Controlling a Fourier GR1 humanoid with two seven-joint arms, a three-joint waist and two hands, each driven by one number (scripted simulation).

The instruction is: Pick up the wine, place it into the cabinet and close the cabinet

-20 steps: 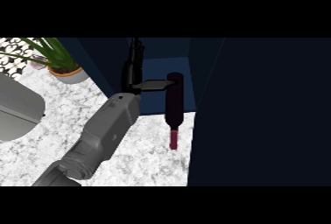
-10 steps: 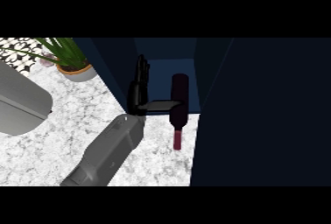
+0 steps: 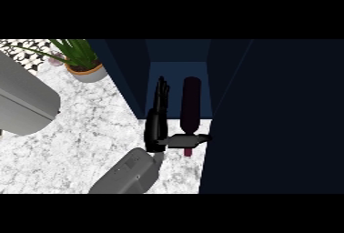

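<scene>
The wine bottle (image 3: 191, 103) is dark red and lies lengthwise in the mouth of the dark blue cabinet (image 3: 176, 68), base inward, neck toward me. My left hand (image 3: 156, 129) is just left of the bottle with its fingers (image 3: 161, 95) straight along the bottle's side. Its thumb (image 3: 190, 139) reaches right across the bottle's neck, and nothing is curled round the bottle. The cabinet door (image 3: 275, 118) stands open at the right and fills that side of the view. My right hand does not show.
A potted green plant (image 3: 79, 61) stands at the back left on the marble counter (image 3: 74, 145). A large light grey rounded body (image 3: 20, 102) fills the left edge. The cabinet's left wall (image 3: 131, 82) runs close beside my fingers.
The hand has slid back along the bottle: its thumb crossed the body before and now crosses the neck. The bottle sits about where it was in the cabinet opening, and the view has swung left.
</scene>
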